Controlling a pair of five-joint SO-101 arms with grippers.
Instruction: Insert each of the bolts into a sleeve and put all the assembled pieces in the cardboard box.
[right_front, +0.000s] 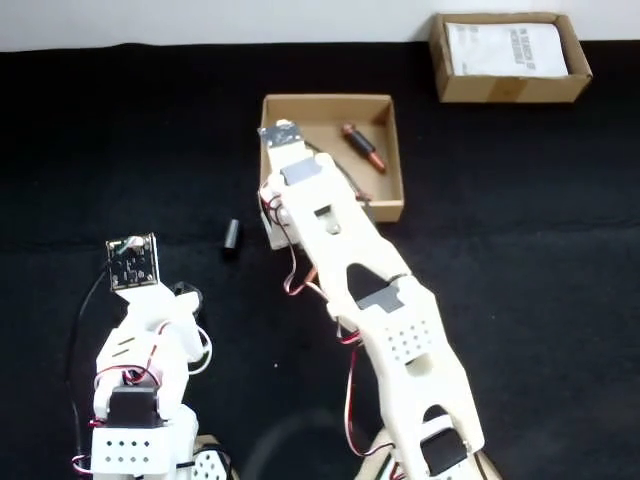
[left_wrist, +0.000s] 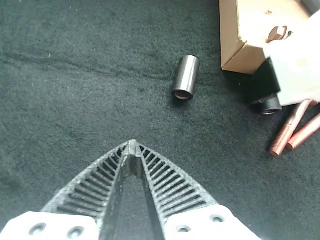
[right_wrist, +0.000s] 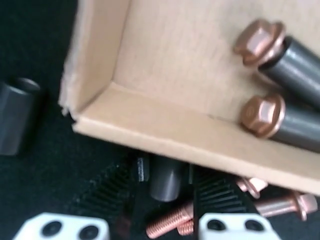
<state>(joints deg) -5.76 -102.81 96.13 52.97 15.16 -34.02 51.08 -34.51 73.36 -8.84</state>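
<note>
Two assembled pieces (right_wrist: 292, 120) lie in the cardboard box (right_wrist: 165, 135), side by side, heads toward the right gripper (right_wrist: 167, 174). I'd call the task about half done.

Left to do:
- one sleeve (right_wrist: 165, 185) sits inside the right gripper's span, just outside the box wall. Can't tell whether it's clamped or only bracketed.
- second sleeve (left_wrist: 185, 77) lies on its side on the black mat, ahead of the left gripper (left_wrist: 131, 147) and well apart from it, beside the box corner.
- at least two loose bolts (left_wrist: 287, 134) lie on the mat right by the right gripper, one partly under it. Exact count is unclear.

Left gripper is pressed together, tips meeting, holding nothing.

Looks: the sleeves are short dark grey tubes, smooth and hollow, and the free one shows its open end to the left wrist camera. The bolts are copper-coloured, with threaded shanks and flanged hex heads.
</note>
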